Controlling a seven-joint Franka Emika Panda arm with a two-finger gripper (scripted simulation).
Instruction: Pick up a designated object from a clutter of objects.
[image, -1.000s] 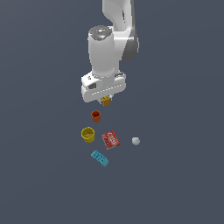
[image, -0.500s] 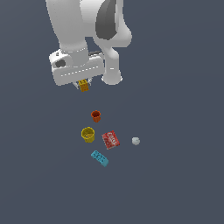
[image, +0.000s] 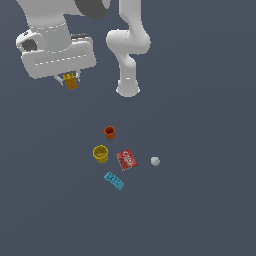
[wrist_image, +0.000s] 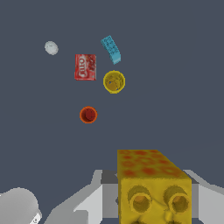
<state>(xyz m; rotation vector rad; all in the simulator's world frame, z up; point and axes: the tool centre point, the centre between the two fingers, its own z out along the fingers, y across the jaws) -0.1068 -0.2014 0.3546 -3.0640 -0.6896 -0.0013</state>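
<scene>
Exterior view showed the gripper (image: 70, 81) clamped on the yellow-orange brick (image: 71, 82), now carried higher and farther toward that view's left than a second before. Well below lay the orange cup (image: 110, 132), yellow cup (image: 100, 153) and teal brick (image: 114, 181), so the pick looked essentially complete.

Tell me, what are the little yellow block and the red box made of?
The yellow-orange brick, held in the gripper, looks like hard moulded plastic: chunky shape, round moulded holes, mottled orange top. The red box looks like printed cardboard, flat with white lettering. Both are simulator renders, so that's a guess.
</scene>
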